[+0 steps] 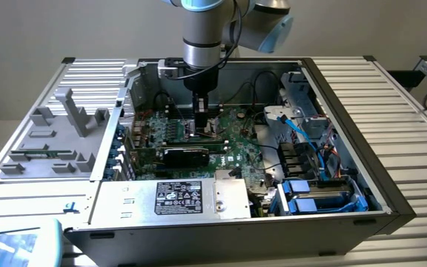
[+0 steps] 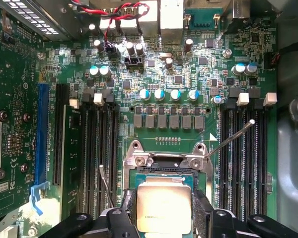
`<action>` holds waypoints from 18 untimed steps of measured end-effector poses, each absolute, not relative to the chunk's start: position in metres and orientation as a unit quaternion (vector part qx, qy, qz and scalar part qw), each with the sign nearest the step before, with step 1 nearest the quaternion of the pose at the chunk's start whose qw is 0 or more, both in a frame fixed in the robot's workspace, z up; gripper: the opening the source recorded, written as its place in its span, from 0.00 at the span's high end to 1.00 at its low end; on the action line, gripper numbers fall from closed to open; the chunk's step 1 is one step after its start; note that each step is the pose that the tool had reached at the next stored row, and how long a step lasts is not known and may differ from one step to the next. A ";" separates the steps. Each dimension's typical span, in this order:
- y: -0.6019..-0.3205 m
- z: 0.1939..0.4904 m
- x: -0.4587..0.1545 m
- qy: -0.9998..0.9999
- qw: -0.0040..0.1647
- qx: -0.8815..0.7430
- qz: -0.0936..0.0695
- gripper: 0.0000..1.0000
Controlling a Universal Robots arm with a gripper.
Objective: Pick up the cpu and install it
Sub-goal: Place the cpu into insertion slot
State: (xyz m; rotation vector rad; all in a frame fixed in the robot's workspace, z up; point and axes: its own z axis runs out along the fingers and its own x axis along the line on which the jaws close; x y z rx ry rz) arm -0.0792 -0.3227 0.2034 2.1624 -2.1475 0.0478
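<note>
The cpu, a flat square chip with a shiny silver top, sits between the black pads of my gripper, which press on its two opposite sides. It hangs level over the open socket on the green motherboard, partly covering it. The socket's thin metal lever stands raised to one side. In the exterior view my gripper reaches straight down into the open computer case, close above the board.
Black memory slots flank the socket on both sides, and capacitors stand just past it. A silver labelled box fills the case's near side. Blue cables run at the exterior view's right. A grey fixture lies at its left.
</note>
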 end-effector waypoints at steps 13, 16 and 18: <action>-0.321 0.203 -0.079 -0.704 0.049 0.708 0.019 0.45; -0.321 0.202 -0.079 -0.704 0.049 0.708 0.019 0.45; -0.321 0.202 -0.079 -0.704 0.049 0.708 0.019 0.45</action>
